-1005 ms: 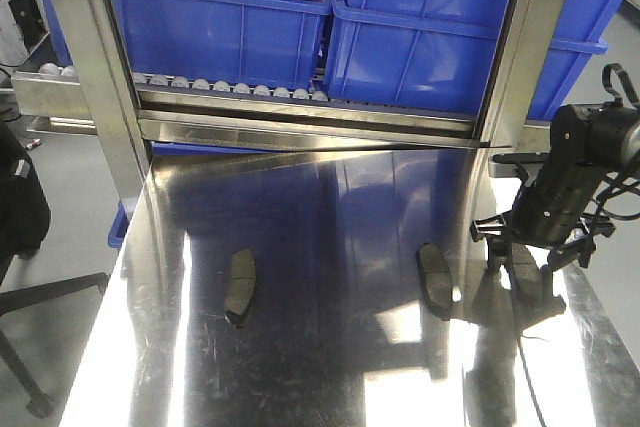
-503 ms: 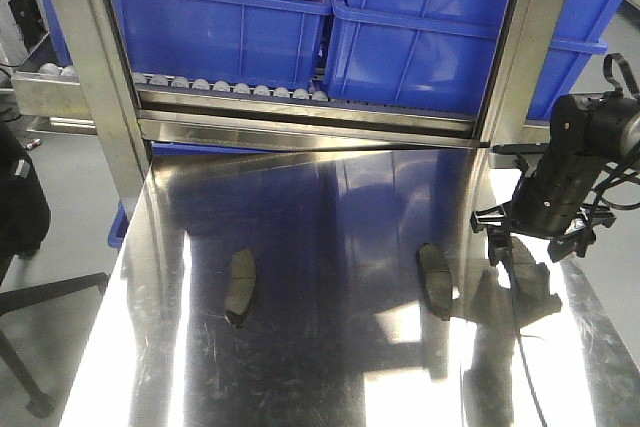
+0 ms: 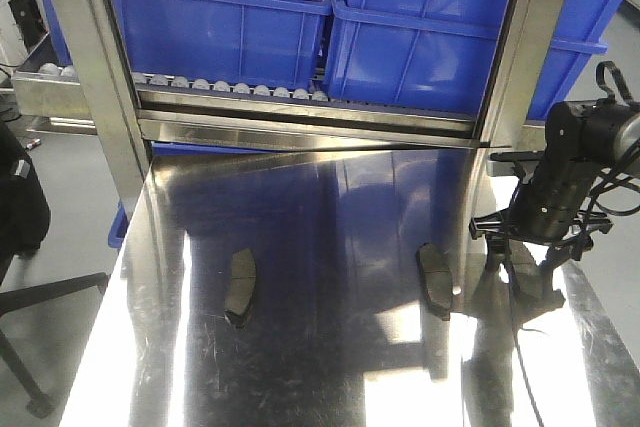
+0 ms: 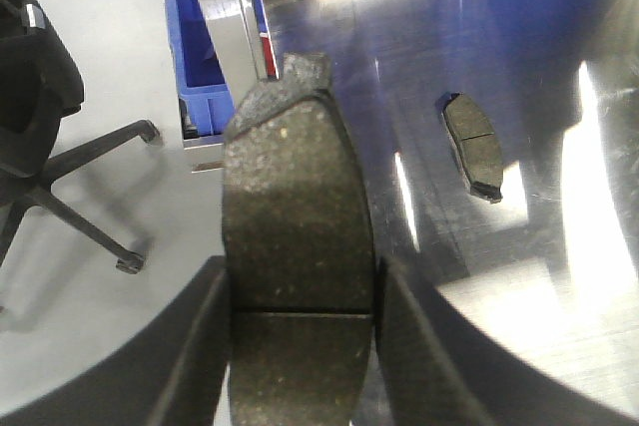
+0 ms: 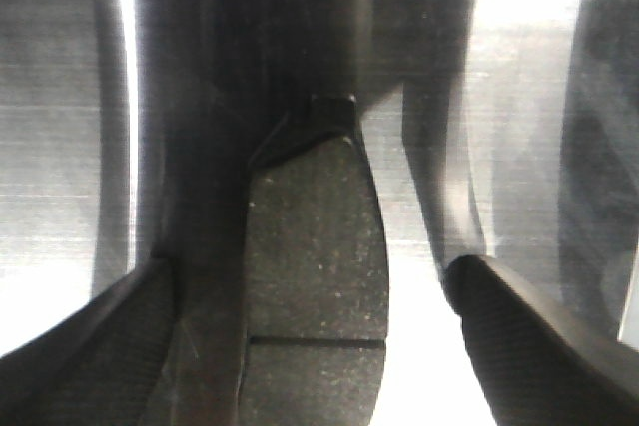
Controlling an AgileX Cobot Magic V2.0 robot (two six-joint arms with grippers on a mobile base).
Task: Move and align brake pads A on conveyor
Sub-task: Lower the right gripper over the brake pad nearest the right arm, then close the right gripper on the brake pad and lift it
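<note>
Three brake pads lie on the shiny steel tabletop [image 3: 330,367] in the front view: one at the left [image 3: 240,285], one in the middle [image 3: 434,280], and one at the right [image 3: 530,279]. My right gripper [image 3: 540,240] hovers open just above the right pad [image 5: 315,276], its fingers [image 5: 539,346] either side with a gap. My left gripper [image 4: 300,276] is shut on another brake pad [image 4: 295,177], friction face up, near the table's left edge; a loose pad [image 4: 472,145] lies beyond. The left arm does not show in the front view. The conveyor is out of view.
Blue bins [image 3: 225,32] [image 3: 420,42] stand on a rack of white rollers [image 3: 230,87] behind the table. Steel uprights [image 3: 95,77] [image 3: 520,47] flank the back edge. An office chair [image 4: 40,77] and a blue bin [image 4: 205,47] are on the floor at the left.
My right gripper has shifted slightly up and to the right over the right-hand pad, then settled back a little. The pads on the table have not moved.
</note>
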